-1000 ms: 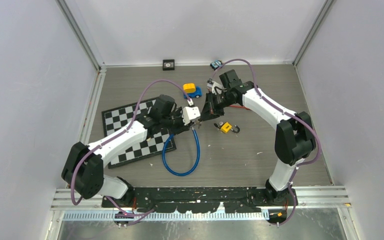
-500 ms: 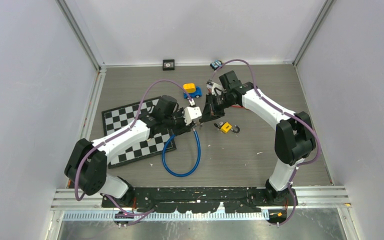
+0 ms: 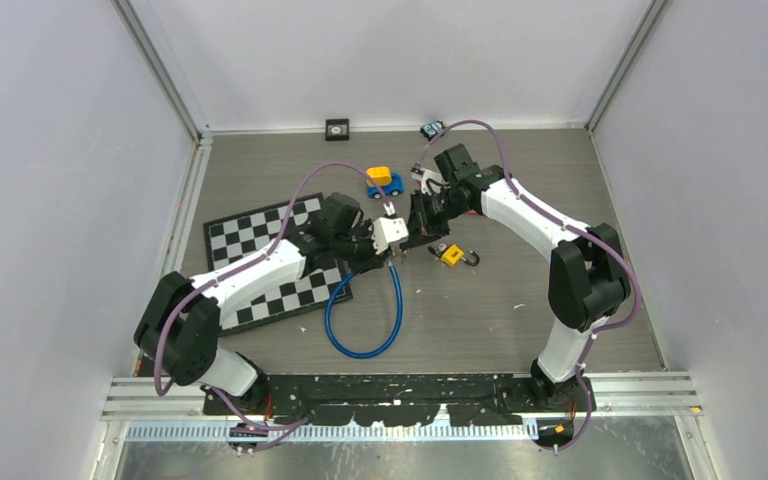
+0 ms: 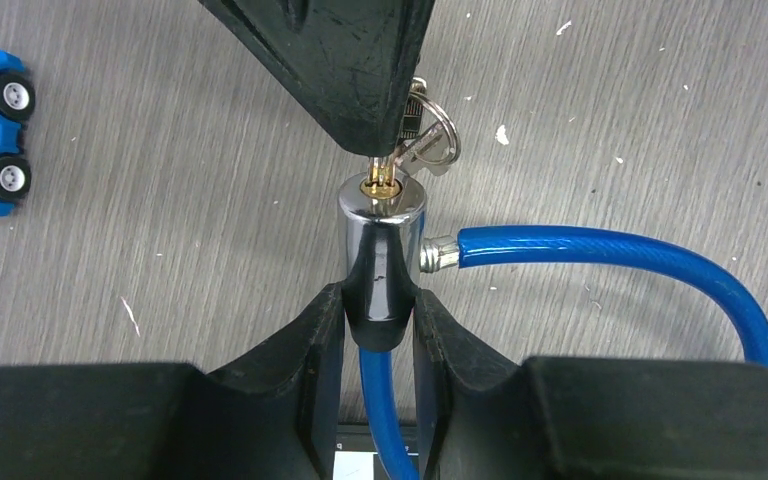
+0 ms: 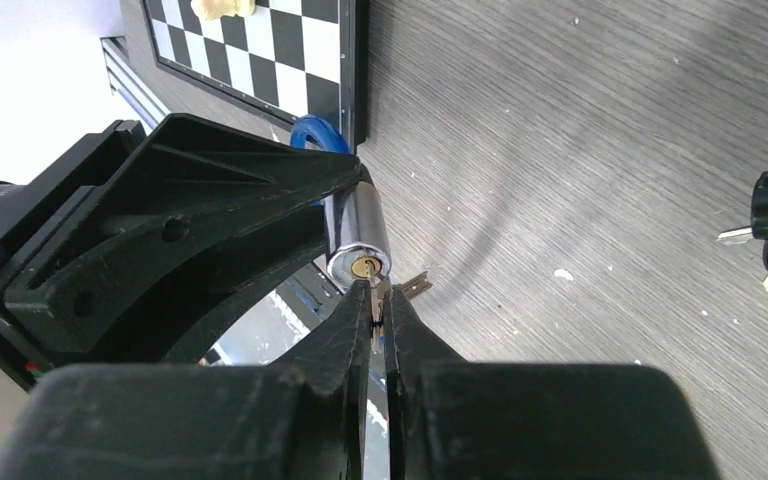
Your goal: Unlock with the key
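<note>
Right, my left claw is closed partway on the chrome lock barrel at the end of the blue cable, over the table. Just beyond it, my right claw pinches the key, almost shut, tip at the keyhole.

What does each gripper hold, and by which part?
Left gripper: the lock cylinder, by its black-covered end. Right gripper: the key, by its head, tip at the keyhole.
</note>
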Action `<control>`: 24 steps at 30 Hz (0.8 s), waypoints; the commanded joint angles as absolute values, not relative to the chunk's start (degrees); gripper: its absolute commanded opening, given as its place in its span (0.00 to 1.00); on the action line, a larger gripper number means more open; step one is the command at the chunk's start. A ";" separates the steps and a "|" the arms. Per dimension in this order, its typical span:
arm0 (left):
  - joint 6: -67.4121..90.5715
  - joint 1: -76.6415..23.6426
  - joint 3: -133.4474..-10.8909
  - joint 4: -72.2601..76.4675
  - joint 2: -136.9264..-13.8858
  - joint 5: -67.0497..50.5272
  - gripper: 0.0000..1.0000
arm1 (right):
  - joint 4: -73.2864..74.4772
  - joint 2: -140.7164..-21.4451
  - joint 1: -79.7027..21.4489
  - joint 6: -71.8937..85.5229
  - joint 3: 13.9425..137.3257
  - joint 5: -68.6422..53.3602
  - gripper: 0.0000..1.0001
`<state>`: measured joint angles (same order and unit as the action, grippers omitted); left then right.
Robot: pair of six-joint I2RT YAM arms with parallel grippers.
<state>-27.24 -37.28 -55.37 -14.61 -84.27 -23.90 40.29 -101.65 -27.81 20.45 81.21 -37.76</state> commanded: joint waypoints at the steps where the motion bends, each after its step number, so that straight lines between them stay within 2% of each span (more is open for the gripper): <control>1: -27.75 -38.50 -59.73 -5.77 -83.77 -23.99 0.00 | 36.69 -102.13 -29.89 24.78 83.35 -46.73 0.00; 5: -26.36 -38.35 -59.85 -5.97 -84.36 -27.20 0.00 | 34.89 -102.11 -29.09 25.08 81.94 -49.04 0.00; 13: -24.03 -35.81 -57.62 -4.55 -83.42 -31.93 0.01 | 37.88 -99.51 -28.10 19.11 79.64 -42.79 0.00; 15: -24.27 -35.58 -57.57 -5.00 -83.12 -32.98 0.07 | 37.16 -99.59 -27.68 18.97 78.98 -43.51 0.00; 20: -25.43 -35.34 -57.02 -5.82 -82.01 -34.10 0.29 | 34.65 -99.13 -26.32 19.71 76.78 -45.46 0.00; 24: -25.68 -35.33 -56.72 -5.98 -82.11 -33.96 0.39 | 32.60 -98.73 -26.01 20.87 75.35 -46.78 0.00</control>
<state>-25.78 -35.22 -55.53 -14.52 -84.38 -29.54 35.73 -101.25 -25.21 19.81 76.69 -42.98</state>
